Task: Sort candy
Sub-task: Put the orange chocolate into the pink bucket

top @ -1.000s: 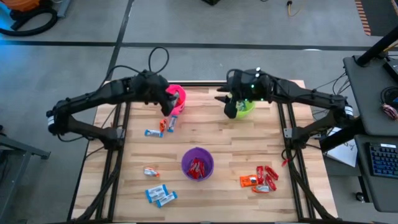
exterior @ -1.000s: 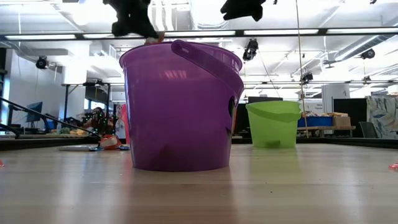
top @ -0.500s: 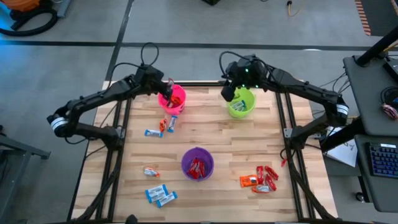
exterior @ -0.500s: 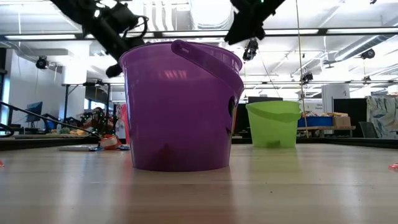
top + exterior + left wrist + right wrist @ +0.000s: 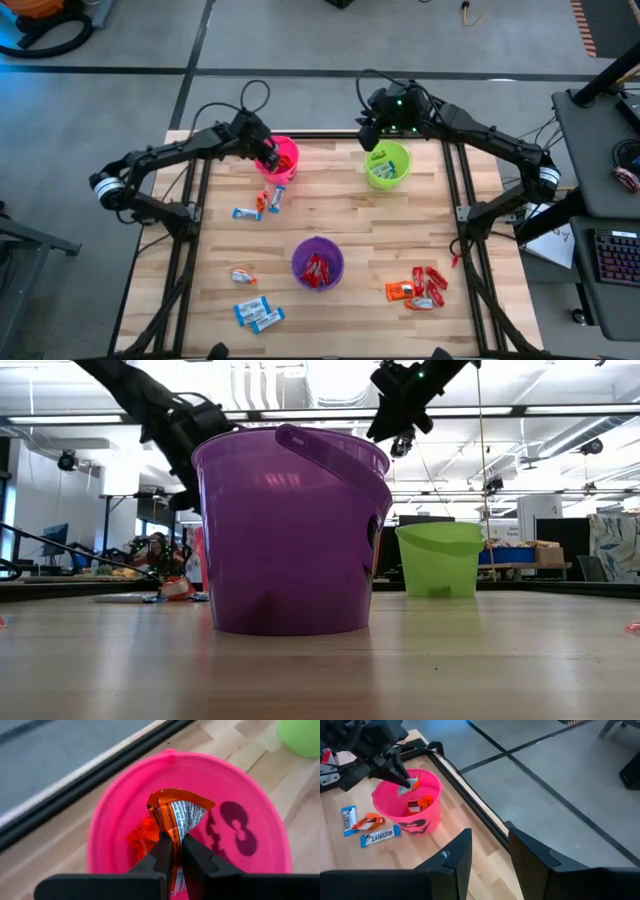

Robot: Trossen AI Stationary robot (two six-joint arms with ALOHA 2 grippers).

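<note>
While my left gripper (image 5: 174,851) pinches an orange candy (image 5: 176,815), crinkled wrapper, over the pink cup (image 5: 280,157) near the table's far edge, loose candies (image 5: 262,204) lie beside it, purple cup (image 5: 318,263) mid-table, my right gripper (image 5: 487,851) parted, empty, by the green cup (image 5: 388,164).

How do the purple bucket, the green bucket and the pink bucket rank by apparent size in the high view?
1. Purple bucket, slightly the widest.
2. Green bucket and pink bucket: too alike to rank, and the left pincer covers part of the pink rim.
</note>
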